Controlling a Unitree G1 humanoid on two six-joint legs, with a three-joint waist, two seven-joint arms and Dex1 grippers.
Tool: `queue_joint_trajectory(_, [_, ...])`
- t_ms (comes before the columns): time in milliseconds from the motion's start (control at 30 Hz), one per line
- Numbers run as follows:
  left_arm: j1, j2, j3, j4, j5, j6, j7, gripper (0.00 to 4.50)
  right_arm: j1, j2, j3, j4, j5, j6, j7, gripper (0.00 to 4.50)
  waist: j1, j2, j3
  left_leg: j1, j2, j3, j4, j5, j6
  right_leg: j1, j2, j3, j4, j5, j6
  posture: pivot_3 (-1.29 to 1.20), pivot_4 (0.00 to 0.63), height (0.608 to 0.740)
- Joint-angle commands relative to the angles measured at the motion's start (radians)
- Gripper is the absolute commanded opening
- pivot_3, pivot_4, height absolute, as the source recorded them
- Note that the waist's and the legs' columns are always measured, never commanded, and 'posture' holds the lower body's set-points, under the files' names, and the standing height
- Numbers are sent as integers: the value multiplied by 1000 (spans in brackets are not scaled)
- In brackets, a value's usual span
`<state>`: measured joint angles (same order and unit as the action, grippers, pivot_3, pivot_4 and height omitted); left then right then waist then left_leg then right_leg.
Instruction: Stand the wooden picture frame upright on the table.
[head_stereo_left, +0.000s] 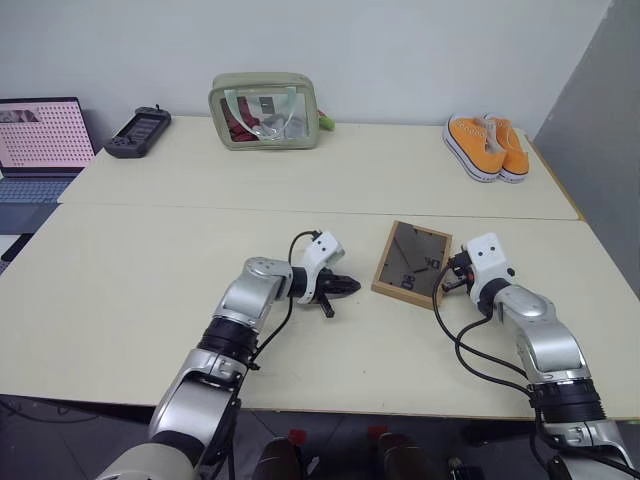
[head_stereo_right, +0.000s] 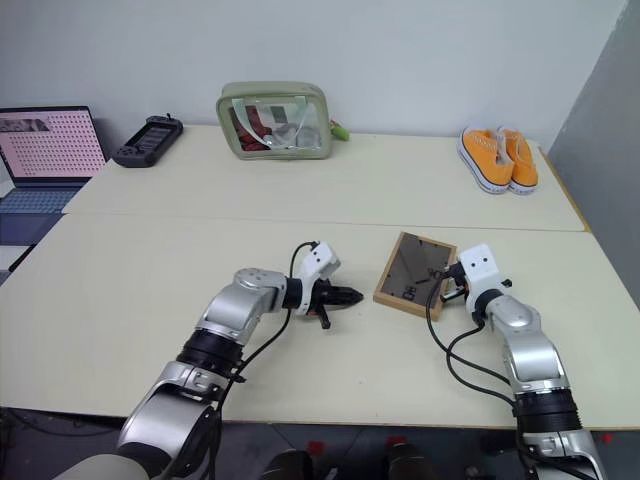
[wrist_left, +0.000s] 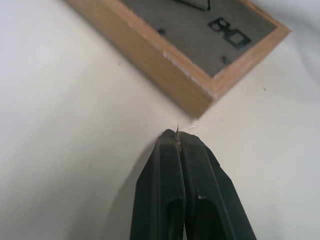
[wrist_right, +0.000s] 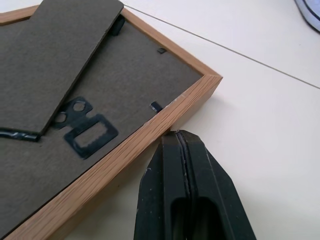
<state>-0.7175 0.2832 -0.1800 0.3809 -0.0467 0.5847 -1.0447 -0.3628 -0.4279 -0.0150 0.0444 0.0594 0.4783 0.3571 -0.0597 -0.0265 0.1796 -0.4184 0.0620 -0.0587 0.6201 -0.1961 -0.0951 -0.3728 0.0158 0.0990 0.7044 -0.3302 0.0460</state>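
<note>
The wooden picture frame (head_stereo_left: 410, 263) lies flat, face down, on the near slab of the table (head_stereo_left: 140, 270), its dark grey back up. Its easel stand (wrist_right: 60, 60) is raised a little off the back. My left gripper (head_stereo_left: 352, 287) is shut and empty just left of the frame, its tip a short way from the frame's corner (wrist_left: 202, 102) in the left wrist view. Shut too, my right gripper (head_stereo_left: 447, 282) sits at the frame's right edge, its tip right against the wooden rim (wrist_right: 150, 135), near a corner.
Along the far slab stand a laptop (head_stereo_left: 40, 140), a black handheld console (head_stereo_left: 138, 132), a clear green-edged pouch (head_stereo_left: 265, 110) and a pair of orange shoes (head_stereo_left: 485, 145). The table's right edge (head_stereo_left: 600, 250) runs close beside my right arm.
</note>
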Motion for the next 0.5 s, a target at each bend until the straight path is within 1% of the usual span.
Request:
queue_joint_trajectory(33, [-4,13,30,-80,-32,47,51,23,-9,8,34,-21,-8,-42,29,0,2,0,0,0,0,0,0,0,0,0,0,0,0,0,0,0,150,740])
queue_joint_trajectory(100, [-18,25,32,-48,-27,27,67,23,-19,7,50,8,-24,-67,34,0,1,0,0,0,0,0,1,0,0,0,0,0,0,0,0,0,150,740])
queue_joint_trajectory(233, [-109,14,39,114,-13,-60,110,23,-82,-5,50,125,-37,-123,42,0,2,0,0,0,0,0,1,0,0,0,0,0,0,0,0,0,150,740])
queue_joint_trajectory(367, [-199,-32,30,270,-5,-146,151,23,-159,-5,41,244,-44,-171,49,0,3,0,0,-1,-1,0,3,0,0,0,0,0,0,0,0,0,150,740])
queue_joint_trajectory(500, [-245,-87,34,397,4,-233,197,23,-183,27,65,267,-38,-188,64,0,4,0,0,-2,-1,0,2,0,0,-1,0,0,-1,0,0,0,150,740])
